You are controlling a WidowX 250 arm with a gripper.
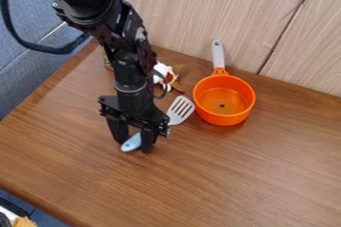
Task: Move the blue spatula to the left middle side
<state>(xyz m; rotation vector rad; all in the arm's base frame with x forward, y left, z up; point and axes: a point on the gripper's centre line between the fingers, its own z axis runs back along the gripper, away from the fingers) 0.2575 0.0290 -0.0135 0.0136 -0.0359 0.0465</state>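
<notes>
Your wood-grain counter (pixel 266 171) and its things
On it you have an orange pot (pixel 223 117), a blue-handled spatula (pixel 180 111) with its slotted head just beside the pot, and a partly hidden white-and-brown item (pixel 161 70) near the back.

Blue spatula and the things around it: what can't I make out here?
In the camera view:
- Middle of the spatula: hidden by the gripper.
- Small white-and-brown object: too small to identify, partly covered by the arm's cable.
- Yellowish object, lower left: cut off by the bottom edge.
- Arm's base: beyond the top edge.
</notes>
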